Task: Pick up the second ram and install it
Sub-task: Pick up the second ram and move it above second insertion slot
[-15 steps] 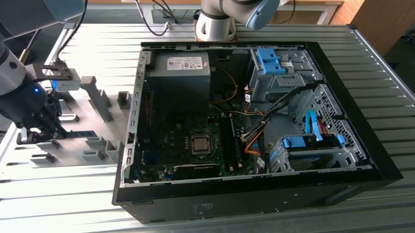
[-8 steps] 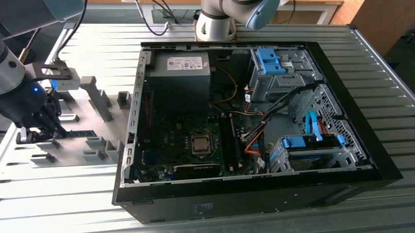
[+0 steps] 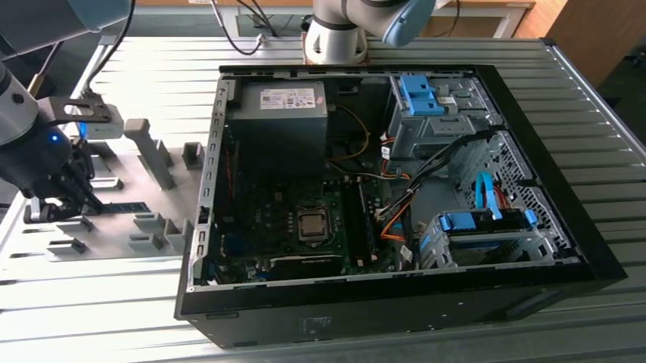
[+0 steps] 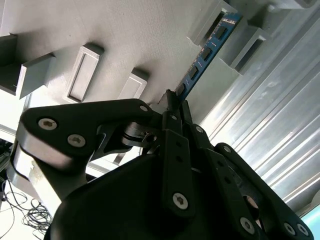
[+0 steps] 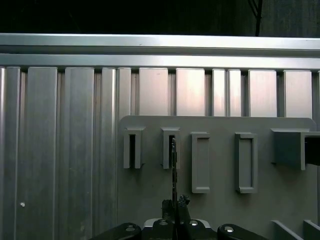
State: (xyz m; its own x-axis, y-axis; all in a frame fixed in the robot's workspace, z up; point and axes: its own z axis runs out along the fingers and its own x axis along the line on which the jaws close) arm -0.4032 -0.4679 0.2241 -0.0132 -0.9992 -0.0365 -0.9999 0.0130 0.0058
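Jaws: my gripper pinches one end of the thin, long blue-green circuit-board second ram | Place: held just above the grey slotted holder plate, near the surface's edge | Handling, I judge: light, stiff, fragile; grip the board edges, not the chips.

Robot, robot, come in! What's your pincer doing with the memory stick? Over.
Pincer shut on second ram, near end. Ram is above grey holder slots. Nothing in the way.

Second ram: smooth circuit board; table: ribbed shiny metal.
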